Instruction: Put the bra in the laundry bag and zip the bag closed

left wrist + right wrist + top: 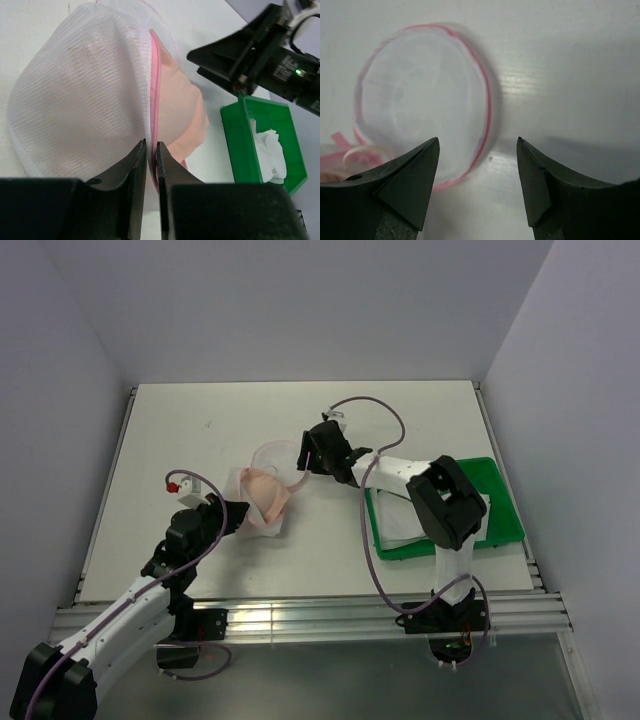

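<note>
Left fingers (132, 180), narrow, pinch the pink rim of the laundry bag (75, 100) beside the bra (182, 110); right fingers (410, 175), wide and empty, hover just over its open far half.

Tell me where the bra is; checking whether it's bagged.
The bra sits left of centre in the top view, partly inside the laundry bag, just ahead of the left hand.

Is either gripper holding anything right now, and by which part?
The left gripper pinches the laundry bag by its pink zip edge, beside the bra. The right gripper is open, holding nothing.
</note>
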Controlling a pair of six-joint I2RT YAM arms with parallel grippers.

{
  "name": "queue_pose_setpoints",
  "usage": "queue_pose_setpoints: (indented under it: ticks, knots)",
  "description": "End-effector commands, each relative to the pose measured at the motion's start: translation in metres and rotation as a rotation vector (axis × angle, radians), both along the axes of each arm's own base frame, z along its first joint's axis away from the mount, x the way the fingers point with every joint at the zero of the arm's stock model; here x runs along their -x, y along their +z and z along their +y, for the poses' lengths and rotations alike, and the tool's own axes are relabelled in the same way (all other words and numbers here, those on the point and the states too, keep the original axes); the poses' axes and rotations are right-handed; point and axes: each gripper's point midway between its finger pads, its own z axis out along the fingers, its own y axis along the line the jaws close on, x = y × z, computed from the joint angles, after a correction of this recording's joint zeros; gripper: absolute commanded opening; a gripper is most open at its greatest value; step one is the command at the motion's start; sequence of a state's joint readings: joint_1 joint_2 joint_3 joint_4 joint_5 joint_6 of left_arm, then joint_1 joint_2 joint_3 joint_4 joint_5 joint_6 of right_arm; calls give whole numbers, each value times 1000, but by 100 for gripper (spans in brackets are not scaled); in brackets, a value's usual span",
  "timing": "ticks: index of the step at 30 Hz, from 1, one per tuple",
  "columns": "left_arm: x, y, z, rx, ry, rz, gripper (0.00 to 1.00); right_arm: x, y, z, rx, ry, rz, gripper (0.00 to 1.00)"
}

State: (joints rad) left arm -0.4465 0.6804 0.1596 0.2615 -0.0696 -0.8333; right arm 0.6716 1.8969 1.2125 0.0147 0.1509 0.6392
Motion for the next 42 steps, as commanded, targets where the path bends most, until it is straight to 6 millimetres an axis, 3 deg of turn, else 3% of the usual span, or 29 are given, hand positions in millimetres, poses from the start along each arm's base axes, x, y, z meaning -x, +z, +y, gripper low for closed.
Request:
queue_pose_setpoints:
  ticks: [1, 2, 8, 10, 11, 12, 14, 15, 16, 18, 19, 20, 21, 22, 23, 26, 29, 30, 31, 34, 36, 38, 40, 42]
  knots:
    - [-6, 22, -3, 19, 2, -49, 19, -20, -6, 0, 61, -43, 2, 70]
    - [-6, 21, -3, 17, 2, -43, 19, -21, -19, 0, 70, -49, 25, 70]
    - [-7, 21, -3, 16, 3, -45, 18, -25, -33, 21, -4, -7, 68, 67]
    - [-9, 22, -3, 14, 4, -44, 18, -29, -36, 27, -43, -7, 82, 51]
    - [-9, 22, -4, 14, 3, -44, 18, -30, -38, 27, -49, -13, 87, 37]
    - [-11, 26, -3, 14, 12, -49, 18, -38, -24, 28, -84, -28, 38, 13]
    - [-13, 31, -1, 9, 24, -59, 17, -39, -3, 25, -115, -40, -34, 0]
    - [-15, 36, 0, 5, 28, -70, 16, -31, -4, 16, -112, -47, -48, 0]
    - [-16, 38, 1, 0, 38, -69, 14, -34, 39, 15, -166, -51, -138, 0]
    - [-23, 57, 3, 3, 60, -96, 10, -30, 75, 1, -149, -70, -233, 0]
    - [-26, 62, 3, 2, 66, -100, 8, -21, 89, -6, -138, -70, -265, 0]
    - [-29, 73, 2, 6, 69, -108, 6, -12, 135, -15, -148, -63, -357, 0]
    - [-31, 78, 2, 7, 75, -112, 5, -2, 153, -19, -128, -76, -398, 0]
    - [-34, 89, 1, 13, 77, -128, 3, 14, 185, -29, -111, -66, -457, 0]
    - [-35, 92, 1, 14, 79, -128, 2, 24, 200, -32, -101, -65, -486, 0]
    - [-35, 98, 3, 9, 83, -126, 0, 58, 229, -37, -70, -53, -534, 0]
    - [-37, 102, 9, 0, 109, -127, 0, 62, 221, -35, -52, -25, -504, 0]
    - [-37, 101, 9, -4, 107, -122, 0, 62, 235, -35, -43, -27, -503, 0]
    - [-38, 103, 8, -7, 102, -123, 0, 77, 240, -32, -24, 6, -505, 0]
    - [-42, 91, 5, -21, 94, -78, 0, 101, 283, -31, -100, 24, -620, 0]
    - [-41, 85, 0, -3, 72, -67, 0, 97, 287, -32, -81, 27, -622, 0]
    - [-41, 91, -2, 12, 60, -81, 0, 77, 248, -31, 28, 39, -527, 0]
    - [-39, 103, 2, 1, 72, -99, 0, 74, 230, -24, 51, 69, -464, 0]
    - [-40, 111, 12, -27, 111, -117, 0, 79, 229, -11, -33, 125, -492, 0]
